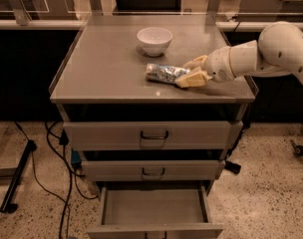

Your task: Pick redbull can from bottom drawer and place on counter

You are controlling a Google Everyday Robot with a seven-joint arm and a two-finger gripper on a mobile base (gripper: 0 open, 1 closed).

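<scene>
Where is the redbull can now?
The redbull can lies sideways on the counter, in front of the white bowl, with the end effector at its right end.

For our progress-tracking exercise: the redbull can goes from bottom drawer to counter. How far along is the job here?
Done: the redbull can lies on its side on the counter, out of the open bottom drawer. In hand: the gripper sits at one end of the can. Left: drawing the gripper clear.

I count one slim silver-blue metal can (164, 73) at my one gripper (185, 73), one round white bowl (154, 40) beyond it, three grey metal drawers (146, 136) below.
</scene>
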